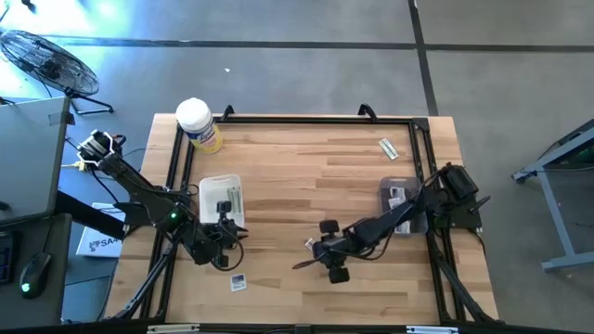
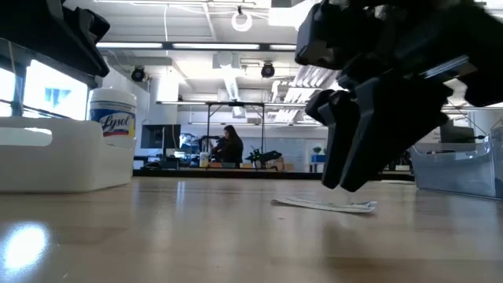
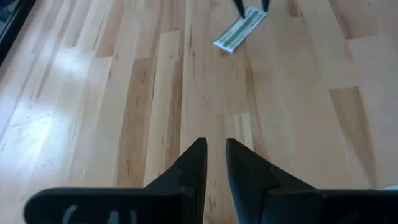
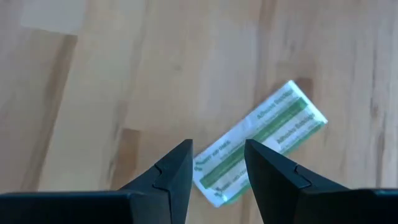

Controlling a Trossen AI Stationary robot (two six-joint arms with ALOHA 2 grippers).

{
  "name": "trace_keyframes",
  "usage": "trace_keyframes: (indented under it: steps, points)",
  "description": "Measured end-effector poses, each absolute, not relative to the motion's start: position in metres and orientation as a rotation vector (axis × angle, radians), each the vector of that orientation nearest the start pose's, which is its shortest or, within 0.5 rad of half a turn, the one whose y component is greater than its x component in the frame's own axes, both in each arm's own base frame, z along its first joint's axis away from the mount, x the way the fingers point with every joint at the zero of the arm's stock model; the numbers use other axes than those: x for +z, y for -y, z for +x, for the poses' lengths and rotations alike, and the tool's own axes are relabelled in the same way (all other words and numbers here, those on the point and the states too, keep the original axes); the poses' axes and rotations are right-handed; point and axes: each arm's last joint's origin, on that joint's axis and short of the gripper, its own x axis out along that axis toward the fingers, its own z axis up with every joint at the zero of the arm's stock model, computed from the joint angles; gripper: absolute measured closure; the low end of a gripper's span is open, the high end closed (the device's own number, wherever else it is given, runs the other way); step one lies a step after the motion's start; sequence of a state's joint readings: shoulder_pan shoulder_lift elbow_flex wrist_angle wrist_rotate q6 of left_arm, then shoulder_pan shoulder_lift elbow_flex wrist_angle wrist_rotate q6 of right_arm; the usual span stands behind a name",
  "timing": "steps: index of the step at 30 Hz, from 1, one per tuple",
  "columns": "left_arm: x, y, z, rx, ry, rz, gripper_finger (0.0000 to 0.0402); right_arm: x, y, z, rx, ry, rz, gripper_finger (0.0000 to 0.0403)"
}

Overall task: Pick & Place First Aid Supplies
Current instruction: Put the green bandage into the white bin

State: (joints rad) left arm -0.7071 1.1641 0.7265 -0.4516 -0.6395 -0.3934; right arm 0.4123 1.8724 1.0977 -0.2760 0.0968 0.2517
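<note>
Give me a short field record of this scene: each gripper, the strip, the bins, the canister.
right gripper: open, above the strip, not yet gripping
left gripper: nearly closed, empty, over bare table
strip: flat on the wood, green print
left bin: white, holds packets
right bin: clear, holds packets
canister: upright, far left corner

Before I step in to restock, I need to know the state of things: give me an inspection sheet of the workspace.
Surface: wood table, nothing spilled that I can see.
Job's things: strip below the right gripper; far strip back right; square packet near the front; more in the tray and the bin.
Clutter: canister, back left corner.
Grippers: left gripper narrowly open, empty, by the tray; right gripper open over the strip.
Cables: wires at the left arm's base.
Surroundings: fan; person far behind.
</note>
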Motion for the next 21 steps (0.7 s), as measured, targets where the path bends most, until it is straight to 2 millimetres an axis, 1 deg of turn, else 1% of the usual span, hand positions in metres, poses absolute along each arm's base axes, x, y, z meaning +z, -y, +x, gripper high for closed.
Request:
trace_keyframes:
  steps: [6,10,15,21]
  points:
    - [0.226,0.131,0.179,0.063,-0.687,0.166,0.0345,0.131,-0.123,0.344,0.195,-1.086,-0.030,0.0263]
    - [0.226,0.131,0.179,0.057,-0.690,0.166,0.0345,0.130,-0.108,0.354,0.213,-1.046,-0.059,0.0263]
    - [0.226,0.131,0.179,0.056,-0.692,0.169,0.0345,0.132,-0.081,0.366,0.140,-0.979,-0.088,0.0263]
    - [0.226,0.131,0.179,0.055,-0.692,0.170,0.0345,0.133,-0.049,0.372,0.070,-0.972,-0.073,0.0263]
